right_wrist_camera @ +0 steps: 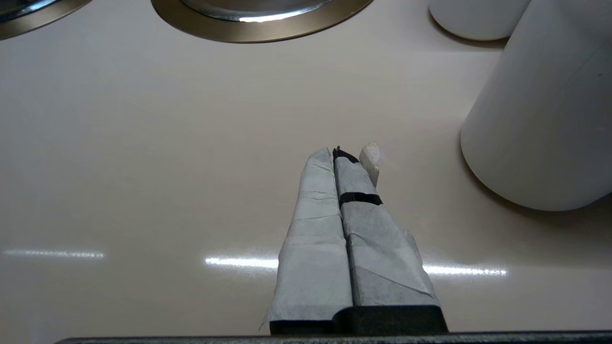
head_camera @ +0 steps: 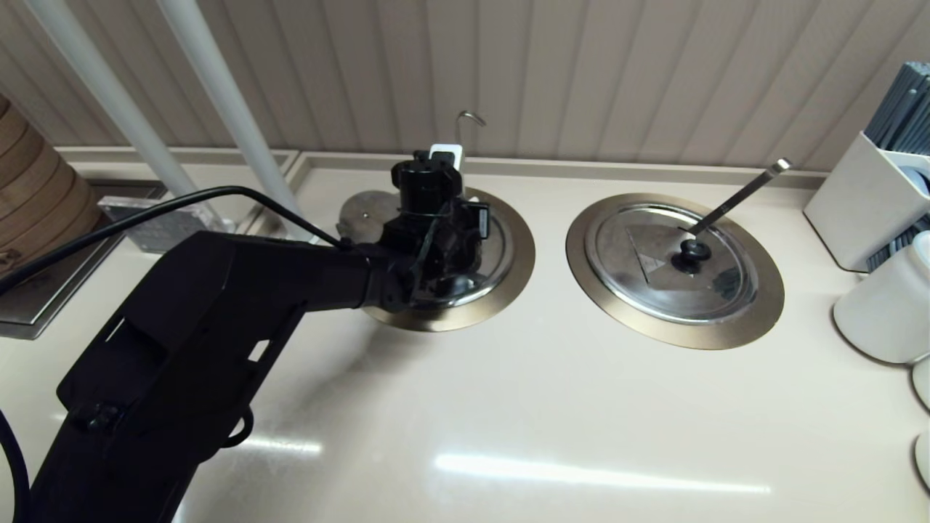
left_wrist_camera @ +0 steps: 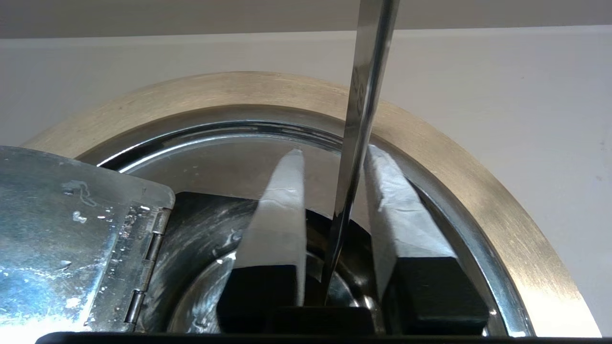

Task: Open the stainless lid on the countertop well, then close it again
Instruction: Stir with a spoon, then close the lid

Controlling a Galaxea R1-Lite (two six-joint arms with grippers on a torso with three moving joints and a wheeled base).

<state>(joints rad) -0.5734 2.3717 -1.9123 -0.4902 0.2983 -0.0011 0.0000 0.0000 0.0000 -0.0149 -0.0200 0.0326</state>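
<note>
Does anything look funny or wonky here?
Yes. The stainless lid is swung open off the countertop well, tilted aside with water drops on it, unlike the flat twin lid. The left pincer sits open around the ladle handle; the right pincer hangs shut over the counter.

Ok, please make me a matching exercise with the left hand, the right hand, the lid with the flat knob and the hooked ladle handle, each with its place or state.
Things:
1. left hand
2. right hand
3. flat-knob lid
4. hooked ladle handle

Places or states:
a. lies closed on the right well
b. shut, above the countertop
c. stands up between two spread fingers
d. open, over the left well

Pairs: 1-d, 2-b, 3-a, 4-c
</note>
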